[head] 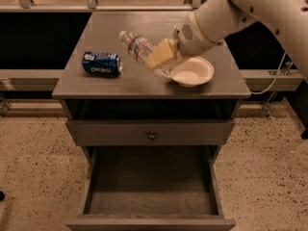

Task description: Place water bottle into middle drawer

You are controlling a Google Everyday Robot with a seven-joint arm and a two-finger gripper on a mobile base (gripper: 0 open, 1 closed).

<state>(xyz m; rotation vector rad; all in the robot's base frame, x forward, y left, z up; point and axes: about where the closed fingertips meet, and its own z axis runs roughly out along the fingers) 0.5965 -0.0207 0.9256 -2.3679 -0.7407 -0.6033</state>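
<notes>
The water bottle point(136, 44) is clear and ribbed. It is held tilted in the air above the cabinet top, cap end pointing up and left. My gripper point(161, 57), with tan fingers point(163, 49), is shut on its lower half, just left of the white bowl. The middle drawer point(151, 189) is pulled open at the bottom of the grey cabinet. Its plank floor is bare. It lies below and in front of the gripper.
A blue soda can point(102, 63) lies on its side on the left of the cabinet top point(96, 85). A white bowl point(193, 71) sits right of the gripper. A shut drawer front with a round knob point(151, 135) lies above the open drawer. Speckled floor surrounds the cabinet.
</notes>
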